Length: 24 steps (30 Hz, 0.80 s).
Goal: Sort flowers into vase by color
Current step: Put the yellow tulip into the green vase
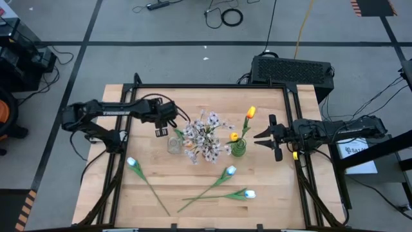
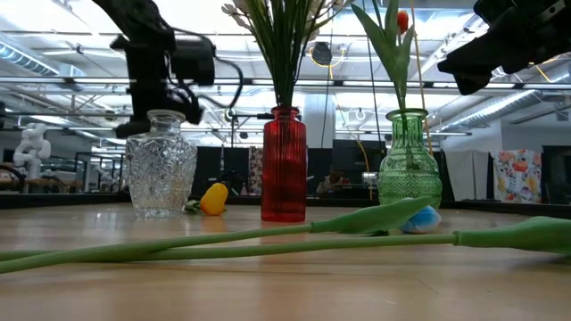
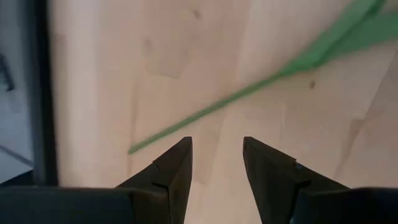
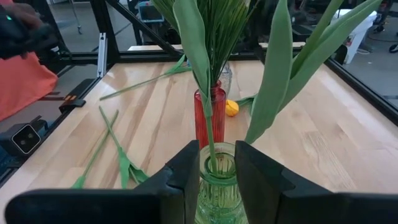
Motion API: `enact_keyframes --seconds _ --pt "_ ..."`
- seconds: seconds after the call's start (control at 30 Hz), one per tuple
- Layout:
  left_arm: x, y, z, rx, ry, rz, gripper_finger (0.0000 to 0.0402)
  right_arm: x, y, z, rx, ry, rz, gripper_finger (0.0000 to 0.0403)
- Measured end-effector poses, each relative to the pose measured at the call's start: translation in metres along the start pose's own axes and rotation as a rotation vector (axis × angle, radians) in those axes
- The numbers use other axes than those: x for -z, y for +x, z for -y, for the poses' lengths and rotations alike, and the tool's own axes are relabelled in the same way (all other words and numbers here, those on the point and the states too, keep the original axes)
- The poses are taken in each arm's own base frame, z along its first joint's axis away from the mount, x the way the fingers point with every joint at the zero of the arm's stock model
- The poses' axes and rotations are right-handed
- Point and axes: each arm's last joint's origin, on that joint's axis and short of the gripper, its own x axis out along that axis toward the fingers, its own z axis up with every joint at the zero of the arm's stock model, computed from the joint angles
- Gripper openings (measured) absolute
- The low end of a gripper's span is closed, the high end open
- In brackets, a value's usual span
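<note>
A red vase [image 2: 284,169] holds pale pink-white blossoms [image 1: 205,136]. A green vase [image 2: 410,165] holds an orange-yellow tulip [image 1: 250,113]. A clear cut-glass vase [image 2: 161,165] stands beside them. Another yellow tulip head [image 2: 212,198] lies on the table behind the vases. White-blue tulips [image 1: 132,162] [image 1: 230,171] [image 1: 250,193] lie flat on the near half of the table. My left gripper [image 3: 217,146] points down beside the clear vase, open, above a green stem [image 3: 211,111]. My right gripper [image 4: 216,149] hangs open and level, right of the green vase and apart from it.
A black frame rail [image 1: 212,86] runs around the wooden table. A black case [image 1: 293,69] sits behind its far right corner. Bare wood [image 1: 103,193] shows at the near left. Long stems [image 2: 268,239] cross the near middle of the table.
</note>
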Motion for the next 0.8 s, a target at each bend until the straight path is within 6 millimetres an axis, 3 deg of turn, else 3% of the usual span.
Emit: enact_keyframes --seconds 0.13,0.33,0.63,0.8 --pt "0.001 0.016 -0.008 0.034 0.089 -0.067 0.015 0.0 0.0 0.0 0.0 0.0 0.0 0.0093" --pt "0.005 0.021 -0.02 0.102 0.249 -0.057 0.0155 0.0 0.0 0.0 0.0 -0.001 0.0 0.0093" --pt "0.002 0.033 -0.033 0.097 0.375 -0.018 0.0219 0.0 0.0 0.0 -0.002 0.001 0.0 0.0093" --pt "0.0 0.048 -0.036 0.111 0.41 -0.045 0.0229 0.0 0.0 0.0 -0.003 0.0 -0.002 0.0093"
